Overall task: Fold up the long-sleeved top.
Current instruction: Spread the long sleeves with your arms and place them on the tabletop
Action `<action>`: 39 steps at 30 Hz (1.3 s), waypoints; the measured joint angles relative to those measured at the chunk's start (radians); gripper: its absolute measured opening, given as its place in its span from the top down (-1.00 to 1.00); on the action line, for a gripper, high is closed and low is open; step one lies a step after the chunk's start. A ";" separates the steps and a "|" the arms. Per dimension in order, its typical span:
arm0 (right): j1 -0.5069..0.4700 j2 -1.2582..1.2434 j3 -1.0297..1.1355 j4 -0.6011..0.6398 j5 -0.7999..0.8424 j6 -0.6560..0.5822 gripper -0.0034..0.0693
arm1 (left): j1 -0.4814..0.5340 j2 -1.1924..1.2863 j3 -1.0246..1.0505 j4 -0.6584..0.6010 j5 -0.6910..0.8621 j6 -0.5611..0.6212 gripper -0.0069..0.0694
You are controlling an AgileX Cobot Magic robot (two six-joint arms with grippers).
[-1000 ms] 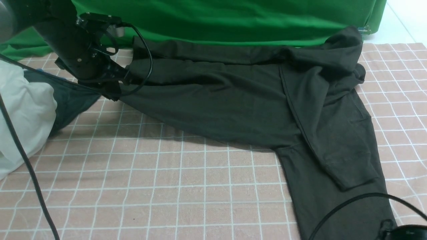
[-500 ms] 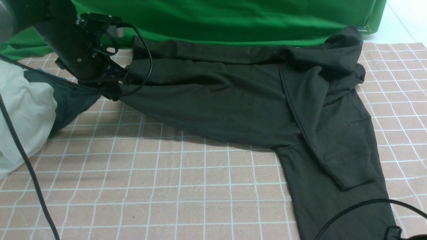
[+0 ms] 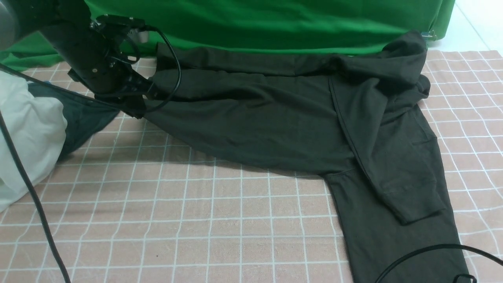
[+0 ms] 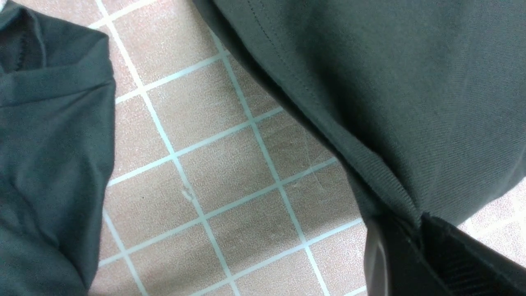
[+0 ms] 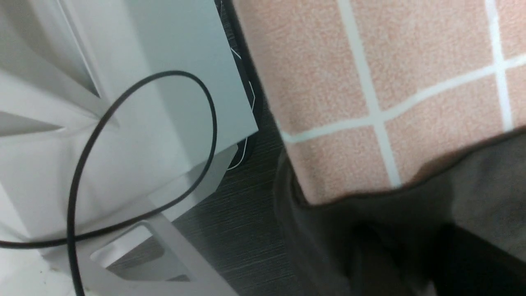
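Farthest to the left of the long-sleeved top [image 3: 275,122] lies a bunched white garment [image 3: 23,129]. A smaller dark teal cloth [image 3: 84,118] sits between that garment and the top's left end; in the left wrist view this cloth [image 4: 49,164] is apart from the top, with bare checked surface [image 3: 177,220] between them.

The left gripper [image 3: 137,108] is at the top's left end. In the wrist view its jaws are clamped together on the top's ribbed edge [image 4: 386,185], with the gripper [image 4: 421,222] pinching the fabric so that the corner is raised off the surface and the cloth slopes down from it.

The top itself stretches across the far half of the pink, white-gridded surface, its far edge along the foot of a green backdrop [image 3: 255,23]. Its right part is doubled over, with one cuffed sleeve [image 3: 416,196] lying diagonally on top. Beneath that, another length of the top runs to the near edge of the surface.

A black cable [image 3: 416,255] arcs over that near-right length. In the right wrist view the top's fabric [image 5: 472,185] hangs over the edge of the surface beside a white frame [image 5: 123,123]. The right gripper [image 5: 423,263] shows only as blurred dark shapes against that cloth, so I cannot tell how its jaws stand.
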 joint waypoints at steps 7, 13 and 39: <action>0.000 0.015 -0.015 -0.001 0.014 0.000 0.58 | 0.000 0.000 0.000 0.000 0.011 0.001 0.69; 0.000 0.031 -0.064 0.007 0.122 0.000 0.77 | 0.000 0.000 0.000 -0.001 0.017 0.003 0.69; 0.000 -0.232 -0.327 -0.050 0.522 0.163 0.79 | 0.000 -0.230 0.118 0.001 0.085 -0.008 0.69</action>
